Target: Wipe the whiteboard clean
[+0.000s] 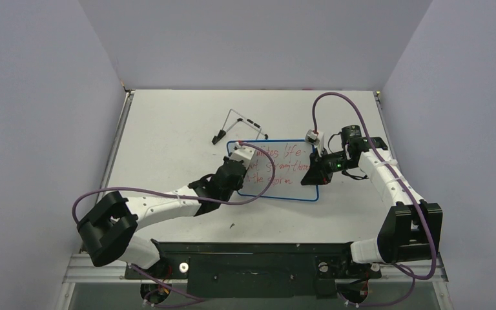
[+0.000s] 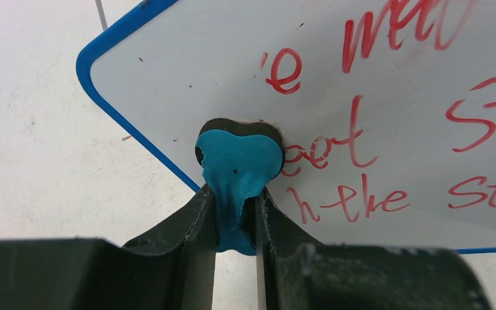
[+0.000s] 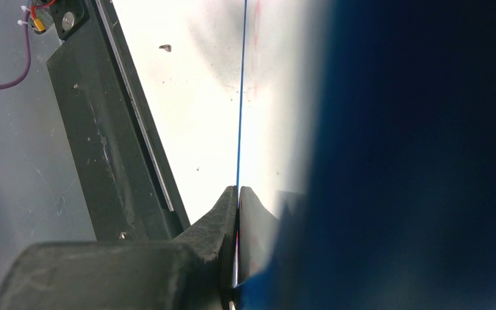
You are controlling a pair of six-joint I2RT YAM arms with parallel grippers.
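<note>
From above, the whiteboard (image 1: 285,191) is held up off the surface (image 1: 168,142), in the middle and a bit to the right. Red writing (image 1: 276,165) covers most of it. A grey wire stand (image 1: 237,124) lies just behind it. The left hand (image 1: 245,165) is over the left part of the board. The right hand (image 1: 313,173) is at the board's right edge.

From the left wrist, the left hand (image 2: 236,201) is almost shut and squeezes a soft blue eraser (image 2: 239,160) between its fingers. The eraser's dark side touches the whiteboard (image 2: 187,71) near its left corner, right beside the red writing (image 2: 361,200). The corner looks mostly clean.

From the right wrist, the right hand (image 3: 237,194) is shut tight and pinches the thin blue edge of the whiteboard (image 3: 240,97). A big blue blur fills the right side, and it is too fuzzy to name.

The step seems to be rubbing the words away. To do it well, the left hand should press the eraser flat and slide it across each line of words. It should not push too hard, because the soft eraser could bend or slip out. The right hand should hold the edge firmly so the board does not slide.
</note>
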